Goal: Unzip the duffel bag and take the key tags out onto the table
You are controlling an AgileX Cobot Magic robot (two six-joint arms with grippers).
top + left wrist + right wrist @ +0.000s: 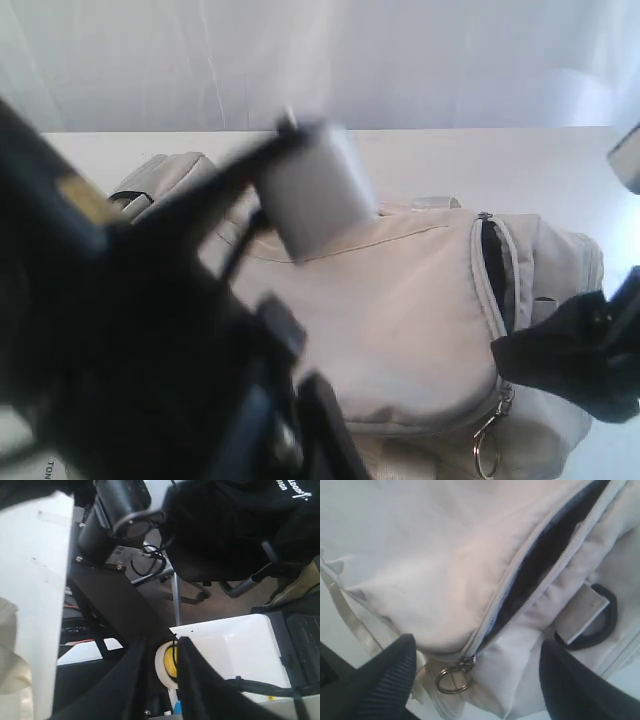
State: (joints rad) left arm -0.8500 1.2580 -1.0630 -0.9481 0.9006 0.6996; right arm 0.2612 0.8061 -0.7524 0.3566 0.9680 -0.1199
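The cream duffel bag (400, 320) lies on the white table (450, 160). Its side zipper (493, 270) stands open as a dark slit (555, 545) showing dark lining. The zipper's metal ring pull (452, 679) hangs at the slit's near end (487, 455). My right gripper (477, 672) is open, its fingers wide apart on either side of that ring, touching nothing; it shows dark beside the bag's right end (590, 340). My left arm (130, 330) is a blurred dark mass over the bag's left part. My left gripper (159, 660) points off the table, jaws slightly apart, empty. The key tags are hidden.
A black D-ring (605, 625) on a pale webbing strap (582, 610) sits beside the open zipper. A white curtain (300, 60) backs the table. Off the table, the left wrist view shows a black chair (225, 525), a white box (240, 645) and a yellow-and-white roll (167, 662).
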